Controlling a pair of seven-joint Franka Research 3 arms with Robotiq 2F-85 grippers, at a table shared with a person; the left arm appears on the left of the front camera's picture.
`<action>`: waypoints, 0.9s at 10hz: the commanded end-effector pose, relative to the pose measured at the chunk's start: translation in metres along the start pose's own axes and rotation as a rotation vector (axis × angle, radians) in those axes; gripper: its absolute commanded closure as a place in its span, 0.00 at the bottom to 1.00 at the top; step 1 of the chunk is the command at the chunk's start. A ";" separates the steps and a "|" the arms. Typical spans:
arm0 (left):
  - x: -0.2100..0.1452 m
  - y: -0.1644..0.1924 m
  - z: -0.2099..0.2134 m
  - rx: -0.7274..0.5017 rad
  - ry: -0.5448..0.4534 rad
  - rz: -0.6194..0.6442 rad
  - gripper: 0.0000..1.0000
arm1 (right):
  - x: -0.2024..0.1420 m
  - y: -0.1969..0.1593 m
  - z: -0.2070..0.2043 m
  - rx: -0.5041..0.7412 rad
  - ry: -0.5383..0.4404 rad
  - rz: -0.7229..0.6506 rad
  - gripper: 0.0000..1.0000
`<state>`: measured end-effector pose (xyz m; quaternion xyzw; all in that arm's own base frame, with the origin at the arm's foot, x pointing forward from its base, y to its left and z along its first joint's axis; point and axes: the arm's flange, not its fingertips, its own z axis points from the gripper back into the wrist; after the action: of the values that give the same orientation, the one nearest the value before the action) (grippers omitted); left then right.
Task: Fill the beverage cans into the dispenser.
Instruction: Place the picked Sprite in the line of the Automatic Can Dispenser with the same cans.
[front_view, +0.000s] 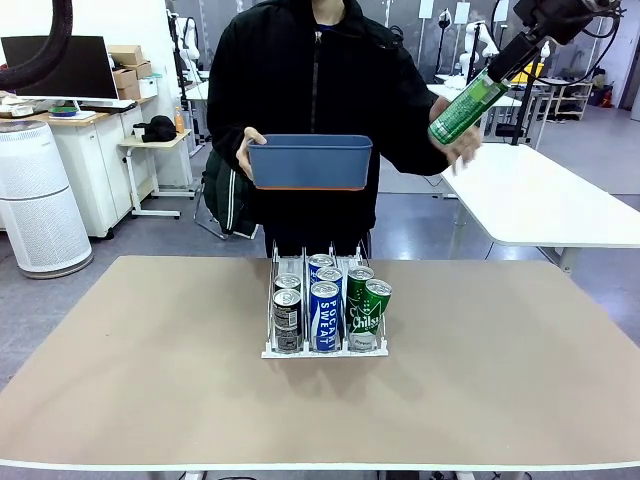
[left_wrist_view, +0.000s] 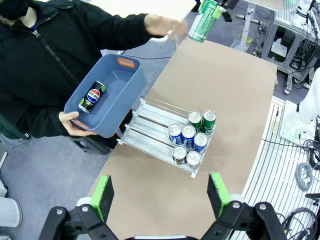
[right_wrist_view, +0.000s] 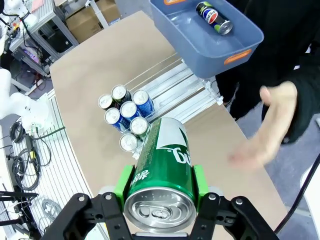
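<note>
My right gripper (right_wrist_view: 160, 182) is clamped on a green can (front_view: 467, 108), high beyond the table's far right edge; my left gripper (left_wrist_view: 161, 194) hangs wide open, empty. I'd turn the can upright and lower it behind the two green ones (front_view: 366, 300) in the rack (left_wrist_view: 152, 120) mid-table, clear of the dividers. Tan matte table (front_view: 150, 360); cluttered workshop behind.

I count nine beverage cans (front_view: 325, 310) in all. Seven stand in the one three-lane dispenser (left_wrist_view: 152, 117) — two dark cans (front_view: 287, 312), three blue cans (left_wrist_view: 188, 134) and two green cans (front_view: 375, 300). The eighth is a lifted green can (front_view: 465, 108), up off the surface (front_view: 150, 380). The ninth is a dark Pepsi can (left_wrist_view: 92, 96), lying in the single blue bin (front_view: 310, 165). The person's hands (front_view: 247, 150) — two.
</note>
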<state>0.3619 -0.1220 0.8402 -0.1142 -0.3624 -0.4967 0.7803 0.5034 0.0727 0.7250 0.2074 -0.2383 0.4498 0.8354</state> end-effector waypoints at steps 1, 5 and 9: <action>0.000 -0.001 0.001 -0.005 -0.006 0.006 0.00 | -0.021 0.019 0.012 -0.007 0.071 -0.030 0.42; 0.000 -0.001 0.001 -0.005 -0.006 0.006 0.00 | -0.073 0.056 -0.001 -0.035 0.225 0.059 0.42; 0.000 -0.001 0.001 -0.005 -0.006 0.006 0.00 | -0.118 0.068 -0.069 -0.087 0.340 0.261 0.42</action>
<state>0.3620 -0.1220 0.8402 -0.1142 -0.3624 -0.4967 0.7804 0.4091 0.0639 0.6241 0.0874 -0.1113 0.5587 0.8172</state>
